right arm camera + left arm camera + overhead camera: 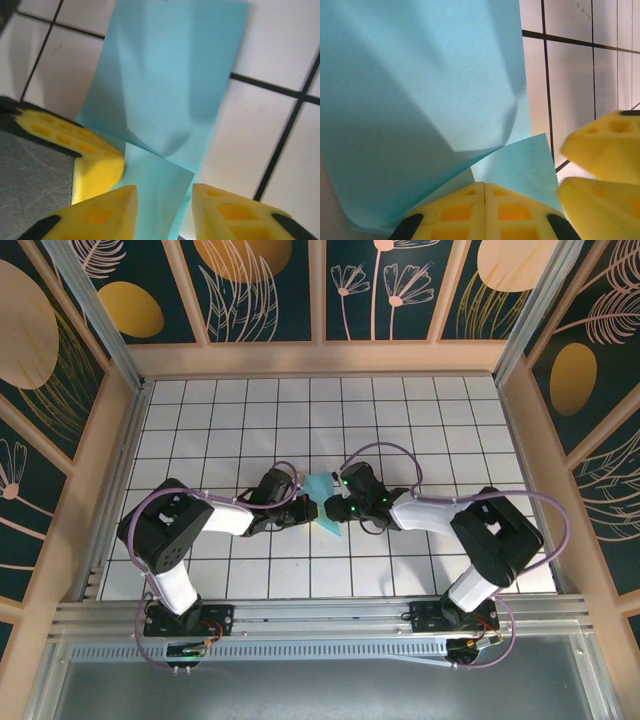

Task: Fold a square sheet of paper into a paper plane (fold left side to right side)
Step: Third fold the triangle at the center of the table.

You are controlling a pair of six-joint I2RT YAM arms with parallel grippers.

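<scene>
- Looking down from the overhead camera, two arms reach inward over a white bench [250, 410] ruled with a black grid and meet near its middle. The turquoise square sheet of paper [329, 526] lies between them. It is partly covered by the left hand [306, 508] and the right hand [335, 508], which sit just beside each other.
- Left wrist camera: the left hand [484, 200] has its yellow fingers pressed together, right at the paper's near edge. I cannot tell whether any paper is pinched between them. The square sheet of paper [420, 100] is folded over, with its upper layer bowing up off the bench [570, 75] and a lower layer lying flat. The right hand [562, 167] is at the right, beside the sheet.
- Right wrist camera: the right hand [162, 215] has its fingers apart, with the sheet's lower layer in the gap and neither finger visibly gripping it. The square sheet of paper [170, 75] stretches away as a tall strip on the bench [280, 45], rumpled near the hands. The left hand [107, 160] touches the sheet from the left.
</scene>
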